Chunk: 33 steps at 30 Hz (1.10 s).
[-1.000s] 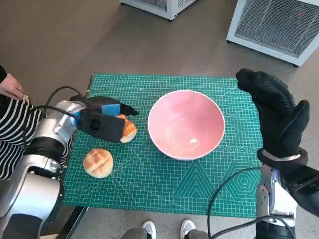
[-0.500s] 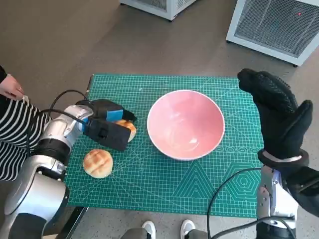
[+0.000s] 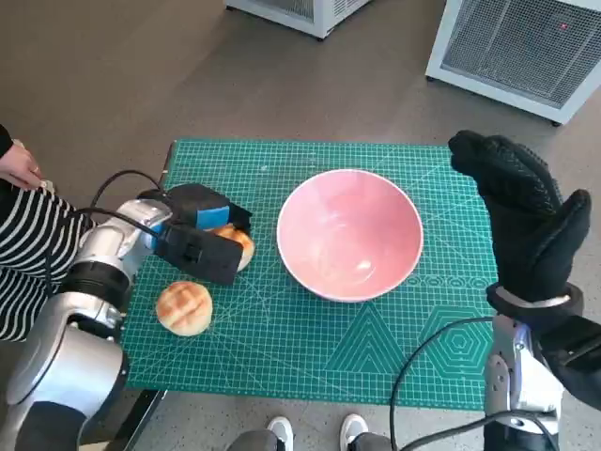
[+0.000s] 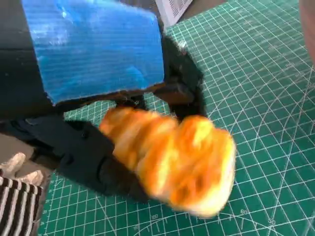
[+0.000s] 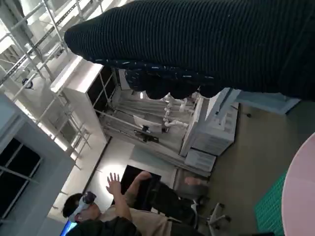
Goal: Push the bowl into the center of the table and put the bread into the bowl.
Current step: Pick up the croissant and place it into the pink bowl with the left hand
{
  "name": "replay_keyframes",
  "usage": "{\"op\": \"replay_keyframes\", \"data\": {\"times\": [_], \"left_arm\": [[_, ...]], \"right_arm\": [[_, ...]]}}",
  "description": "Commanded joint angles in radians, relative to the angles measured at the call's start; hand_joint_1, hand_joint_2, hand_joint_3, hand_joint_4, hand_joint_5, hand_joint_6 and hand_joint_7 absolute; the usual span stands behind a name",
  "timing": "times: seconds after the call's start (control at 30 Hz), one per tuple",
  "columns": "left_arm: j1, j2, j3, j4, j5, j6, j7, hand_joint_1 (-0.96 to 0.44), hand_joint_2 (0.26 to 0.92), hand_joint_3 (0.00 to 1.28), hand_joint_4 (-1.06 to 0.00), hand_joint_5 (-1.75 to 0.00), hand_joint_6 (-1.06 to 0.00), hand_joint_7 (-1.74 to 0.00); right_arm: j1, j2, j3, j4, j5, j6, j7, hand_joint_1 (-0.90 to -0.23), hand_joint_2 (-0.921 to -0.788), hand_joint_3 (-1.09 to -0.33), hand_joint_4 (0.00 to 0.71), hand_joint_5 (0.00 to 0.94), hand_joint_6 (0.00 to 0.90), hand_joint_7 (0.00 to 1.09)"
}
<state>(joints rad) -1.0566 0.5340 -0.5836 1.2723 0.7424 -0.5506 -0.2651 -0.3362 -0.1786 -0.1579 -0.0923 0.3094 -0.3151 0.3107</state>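
Grasping one bread (image 3: pixel 235 242) in its fingers (image 4: pixel 93 162), the left hand (image 3: pixel 195 230) needed a firm lift over the bowl (image 3: pixel 349 233) rim; the right hand (image 3: pixel 522 218) hung released.

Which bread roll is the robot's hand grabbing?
The golden roll nearer the pink bowl: the blue-taped left hand grips it. The other round roll lies alone on the green mat, closer to the table's front edge, untouched.

The green mat (image 4: pixel 256 64) bears a small printed "60".
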Motion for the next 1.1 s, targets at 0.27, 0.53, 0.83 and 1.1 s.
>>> {"op": "replay_keyframes", "data": {"times": [0.27,0.53,0.83,1.1], "left_arm": [[-0.094,0.074,0.153,-0.063,-0.152,-0.084,-0.084,0.0,0.92,0.07,-0.69,-1.13,-0.62,-1.2],[-0.114,0.083,0.28,-0.208,-0.302,-0.159,-0.125,0.0,0.92,0.05,-0.72,-1.08,-0.64,-1.21],[-0.065,0.021,0.363,-0.516,-0.443,-0.155,-0.142,0.0,0.916,0.03,-0.76,-1.07,-0.66,-1.16],[-0.042,-0.063,0.341,-0.65,-0.46,-0.11,-0.166,0.0,0.901,0.01,-0.81,-1.04,-0.72,-1.07]], "right_arm": [[0.023,-0.002,-0.004,0.008,-0.004,0.005,-0.003,-0.706,-0.921,-0.701,0.177,0.004,0.075,0.46],[0.02,-0.003,-0.006,0.019,0.002,-0.002,0.004,-0.706,-0.921,-0.702,0.177,0.003,0.074,0.46],[0.02,-0.001,-0.001,0.038,0.005,-0.023,0.014,-0.707,-0.921,-0.7,0.177,0.002,0.075,0.46],[0.028,0.002,0.002,0.043,0.004,-0.035,0.02,-0.706,-0.921,-0.698,0.175,0.001,0.074,0.46]]}}
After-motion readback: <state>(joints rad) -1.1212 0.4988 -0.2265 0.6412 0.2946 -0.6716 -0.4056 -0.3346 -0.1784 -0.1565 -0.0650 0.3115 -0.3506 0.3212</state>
